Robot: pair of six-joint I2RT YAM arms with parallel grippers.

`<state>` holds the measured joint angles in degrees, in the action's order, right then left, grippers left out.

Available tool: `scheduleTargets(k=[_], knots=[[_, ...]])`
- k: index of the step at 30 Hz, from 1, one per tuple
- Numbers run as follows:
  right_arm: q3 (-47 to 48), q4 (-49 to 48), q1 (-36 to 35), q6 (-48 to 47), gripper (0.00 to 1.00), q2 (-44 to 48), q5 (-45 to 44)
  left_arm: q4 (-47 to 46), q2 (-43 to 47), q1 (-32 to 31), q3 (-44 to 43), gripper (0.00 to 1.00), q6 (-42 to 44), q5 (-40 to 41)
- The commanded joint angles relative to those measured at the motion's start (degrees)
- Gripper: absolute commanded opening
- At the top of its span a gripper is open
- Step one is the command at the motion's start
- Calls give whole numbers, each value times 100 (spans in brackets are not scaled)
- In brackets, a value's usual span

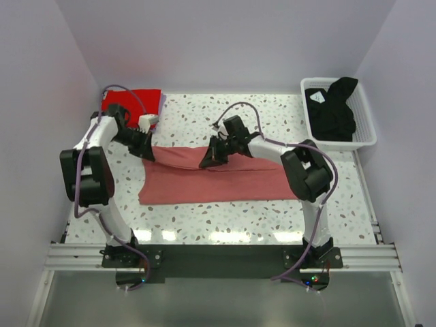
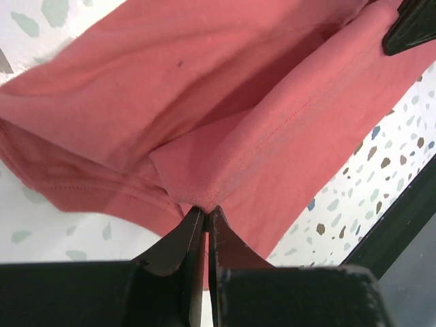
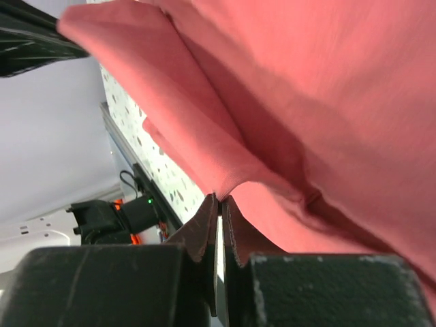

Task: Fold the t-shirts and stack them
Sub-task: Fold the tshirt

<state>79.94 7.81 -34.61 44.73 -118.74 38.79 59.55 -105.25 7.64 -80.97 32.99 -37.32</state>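
1. Black fingers of the left hand (image 2: 206,211) fill the bottom of the left wrist view. They are clenched tip to tip, with a folded corner of the salmon-pink t-shirt (image 2: 238,102) pinched between them.
2. Seen from its own wrist, the right hand (image 3: 219,199) is grasping the same shirt. Its two tips meet on a fold of pink cloth, which rises and spreads away above them.
3. From the top view, the salmon-pink t-shirt lies across the middle of the speckled tabletop (image 1: 204,122). It is spread wide from left to right between the two arms, with its near edge flat and fairly straight.
4. The left hand holds the shirt at its far left corner. The right hand holds the far edge near the shirt's middle. Between the two hands a darker band of doubled cloth runs along the far edge, raised a little off the layer beneath.
5. A stitched hem line crosses the folded flap in the left wrist view, and bare tabletop shows on either side of the cloth.
6. The red t-shirt (image 1: 136,101) lies at the far left corner of the tabletop, behind the left arm and partly hidden by it. It is apart from the pink one.
7. The black t-shirt (image 1: 332,109) is heaped, unfolded, inside the white basket (image 1: 337,145) at the far right corner, well apart from both hands.
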Motion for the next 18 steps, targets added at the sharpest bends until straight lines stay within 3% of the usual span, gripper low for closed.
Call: scheduleTargets(k=[1, 6, 18], knots=[[416, -34, 59, -254, 0, -237, 208, -13, -373, -26, -506, 0, -258, -284], [602, 79, 95, -315, 0, -335, 244, 21, -523, -26, -526, 0, -267, -329], [-259, 413, -116, -447, 0, 246, 147, 40, 259, 45, 871, 0, 14, 286]])
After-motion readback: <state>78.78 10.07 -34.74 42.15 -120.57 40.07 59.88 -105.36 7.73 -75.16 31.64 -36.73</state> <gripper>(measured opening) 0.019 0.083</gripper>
